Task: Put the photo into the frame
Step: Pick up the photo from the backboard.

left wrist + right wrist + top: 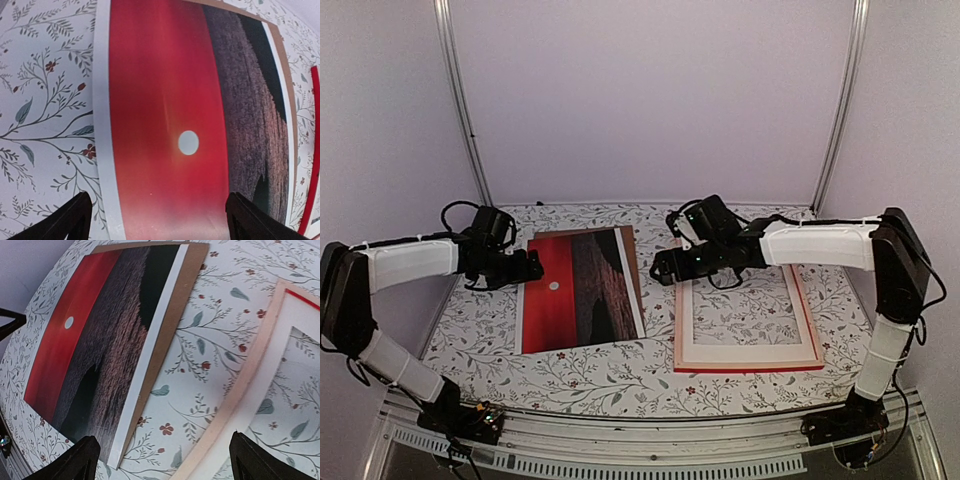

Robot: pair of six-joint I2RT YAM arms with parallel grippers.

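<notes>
The left pincer (532,268) is held wide open at the left edge of the photo (578,290), with nothing gripped; in its wrist view the two fingers are seen spread above the red half. The right pincer (660,268) is likewise opened wide and empty, hung over the cloth between photo and frame (750,367), near the frame's far left corner.

Little of the task is judged done. The photo is laid flat on the table (480,330), left of centre, on a brown board (631,242) whose edge shows along its right side — the frame is laid apart from it on the right, not touching. The frame's opening is unfilled: the patterned cloth is seen through it, inside a white mat (750,350). Whether the white strip round the photo is its own margin cannot be told. What is left is judged to be nearly everything — the photo lifted, carried across and set into the opening.

Counted: one photo, one frame, one board, one mat, two pincers.
</notes>
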